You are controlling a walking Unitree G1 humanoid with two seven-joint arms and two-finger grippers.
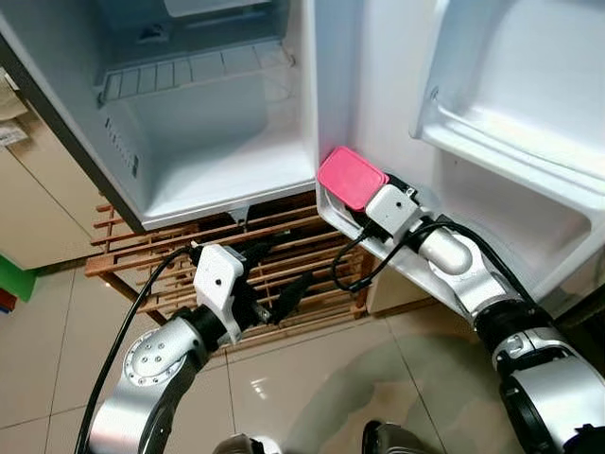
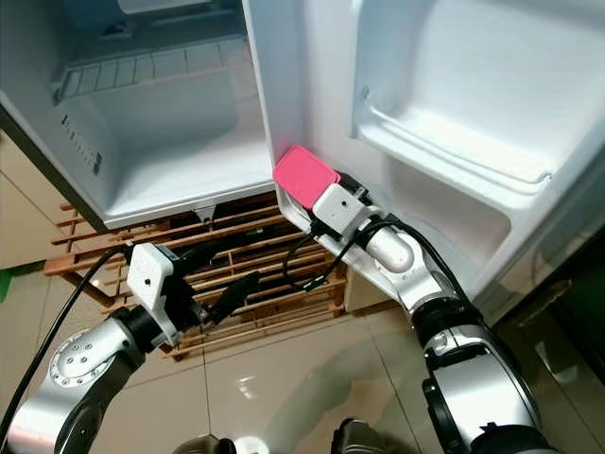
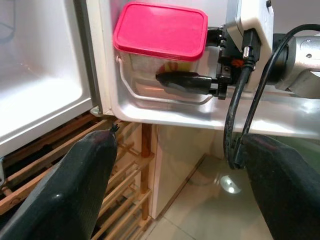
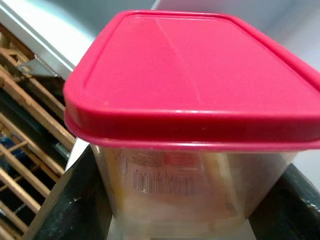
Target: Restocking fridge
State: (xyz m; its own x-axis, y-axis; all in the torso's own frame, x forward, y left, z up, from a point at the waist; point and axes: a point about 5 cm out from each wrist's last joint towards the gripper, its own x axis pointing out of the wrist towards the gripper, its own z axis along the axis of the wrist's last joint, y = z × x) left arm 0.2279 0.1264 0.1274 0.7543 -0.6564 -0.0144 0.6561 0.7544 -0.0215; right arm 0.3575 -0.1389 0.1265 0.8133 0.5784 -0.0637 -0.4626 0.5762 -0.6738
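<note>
A clear food container with a pink lid (image 1: 350, 177) is held at the lowest shelf of the open fridge door (image 3: 200, 114). My right gripper (image 1: 354, 204) is shut on it, with one black finger (image 3: 184, 80) along its side and the lid (image 4: 200, 75) right in front of the wrist camera. My left gripper (image 1: 284, 270) is open and holds nothing. It hangs low, in front of the wooden rack (image 1: 302, 248) under the fridge, to the left of the container and below it.
The fridge compartment (image 1: 227, 161) stands open with a bare white floor and a ribbed shelf above. A deeper door shelf (image 1: 510, 142) sits higher on the right. Light cabinets and a green object (image 1: 13, 279) flank the left. Glossy beige tiles (image 1: 312, 388) lie below.
</note>
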